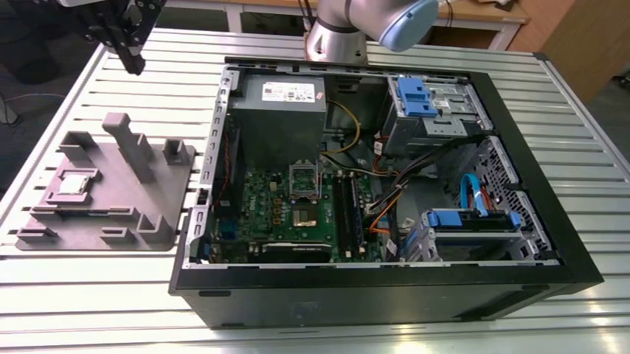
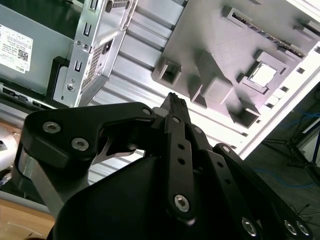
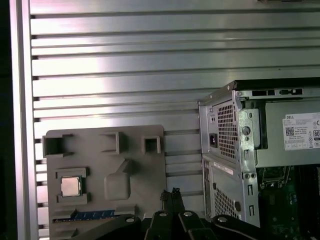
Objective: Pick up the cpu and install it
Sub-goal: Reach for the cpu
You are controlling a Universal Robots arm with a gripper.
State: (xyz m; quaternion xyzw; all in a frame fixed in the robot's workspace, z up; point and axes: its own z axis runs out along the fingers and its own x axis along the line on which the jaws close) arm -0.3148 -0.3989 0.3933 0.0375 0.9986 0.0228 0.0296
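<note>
The cpu [image 1: 77,184], a small flat square chip with a silver-grey metal top, lies in a recess near one edge of the moulded grey plastic fixture [image 1: 99,156]. The black gripper [image 1: 135,66], its fingers closed on nothing, hangs above and beyond the fixture's tall-post end, well apart from the chip.

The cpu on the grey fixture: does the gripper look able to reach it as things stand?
Probably yes. The cpu lies uncovered in its recess on the grey fixture; the tall post stands beside it, not over it. The gripper hangs clear above the table.
</note>
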